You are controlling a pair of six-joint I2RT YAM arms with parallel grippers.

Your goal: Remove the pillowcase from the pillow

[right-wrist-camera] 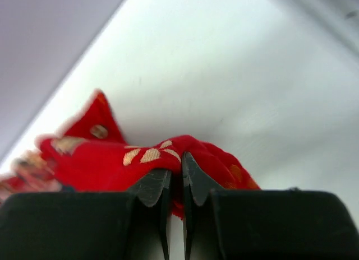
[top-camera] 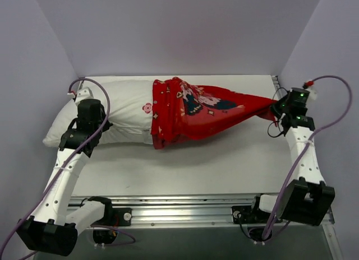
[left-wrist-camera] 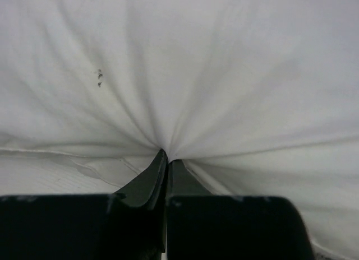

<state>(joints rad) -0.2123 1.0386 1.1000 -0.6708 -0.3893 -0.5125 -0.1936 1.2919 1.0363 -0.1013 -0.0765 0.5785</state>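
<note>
My left gripper (left-wrist-camera: 167, 157) is clamped tight on a pinch of the white pillow (top-camera: 120, 107), and the cloth puckers toward my fingertips. My right gripper (right-wrist-camera: 175, 166) is closed on the end of the red pillowcase (top-camera: 196, 111), which stretches in a taut cone from the pillow's right half to that gripper. The pillow lies across the back of the table (top-camera: 196, 165), its left half bare.

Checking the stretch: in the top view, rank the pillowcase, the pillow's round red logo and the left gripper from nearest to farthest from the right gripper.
1. pillowcase, its right corner in the right gripper's jaws.
2. round red logo, left of centre.
3. left gripper, far left, on the pillow.
</note>
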